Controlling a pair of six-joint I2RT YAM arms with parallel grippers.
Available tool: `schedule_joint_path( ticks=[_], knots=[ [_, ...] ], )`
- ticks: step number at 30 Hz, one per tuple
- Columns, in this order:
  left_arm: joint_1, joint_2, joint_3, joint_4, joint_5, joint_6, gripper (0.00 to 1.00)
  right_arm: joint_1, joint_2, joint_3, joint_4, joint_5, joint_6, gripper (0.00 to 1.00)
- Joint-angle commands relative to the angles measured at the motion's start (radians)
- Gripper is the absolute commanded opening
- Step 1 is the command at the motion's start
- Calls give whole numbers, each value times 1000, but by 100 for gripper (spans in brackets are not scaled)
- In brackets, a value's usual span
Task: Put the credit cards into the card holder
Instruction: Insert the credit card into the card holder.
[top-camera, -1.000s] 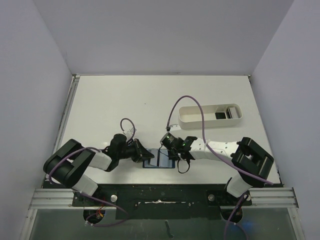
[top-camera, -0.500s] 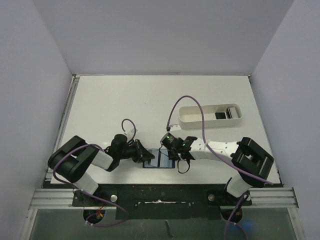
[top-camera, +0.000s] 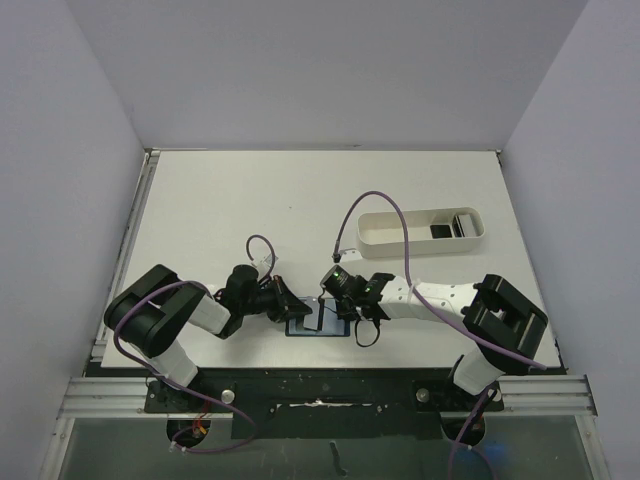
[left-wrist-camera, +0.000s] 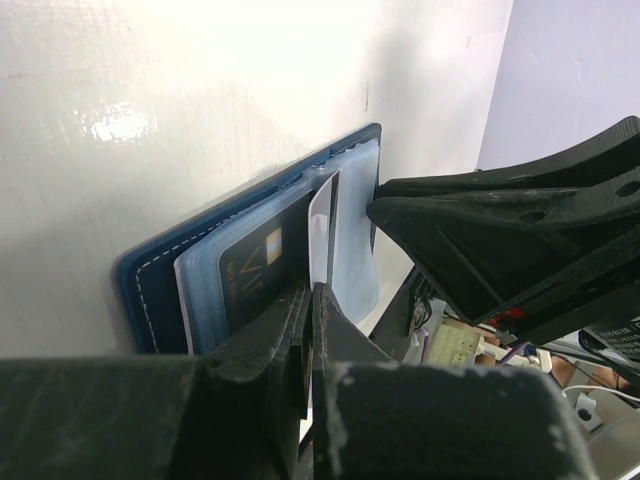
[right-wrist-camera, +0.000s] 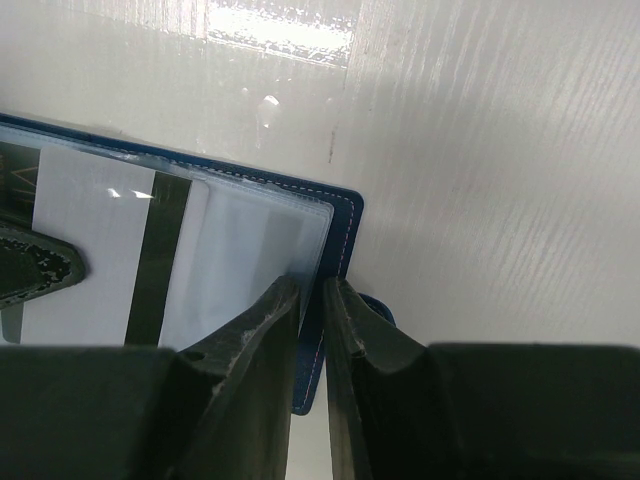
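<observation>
The card holder (top-camera: 318, 322) lies open, pale sleeves up, on the tabletop (top-camera: 250, 200) close to its near edge, between the two arms. Its long axis runs left to right along that edge. It looks light and floppy, with slick clear sleeves, so it likely needs pinning at a cover edge. The right gripper (right-wrist-camera: 312, 300) does this, its jaws nearly together on the right rim of the cover and sleeve. One lettered card (left-wrist-camera: 255, 265) already sits in a left-hand sleeve. A credit card (right-wrist-camera: 95, 240), thin, stiff and probably slippery, shows its white back and dark stripe over the sleeves. It is best held by a short edge. The left gripper (left-wrist-camera: 312, 300), jaws pressed together, seems to pinch it there, tilted up. The white tray (top-camera: 375, 232) stands well apart.
</observation>
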Motion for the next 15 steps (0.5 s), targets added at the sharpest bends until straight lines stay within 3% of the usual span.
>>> schedule_joint_path(
  ticks=[1, 9, 15],
  knots=[
    [1, 10, 12, -18, -69, 49, 0, -2, -25, -25, -2, 32, 17, 18],
    [-14, -8, 9, -44, -99, 50, 0, -2, -33, -29, 2, 29, 22, 18],
    [-40, 10, -11, 31, -106, -1, 0, -3, -44, -39, 12, 21, 34, 18]
  ],
)
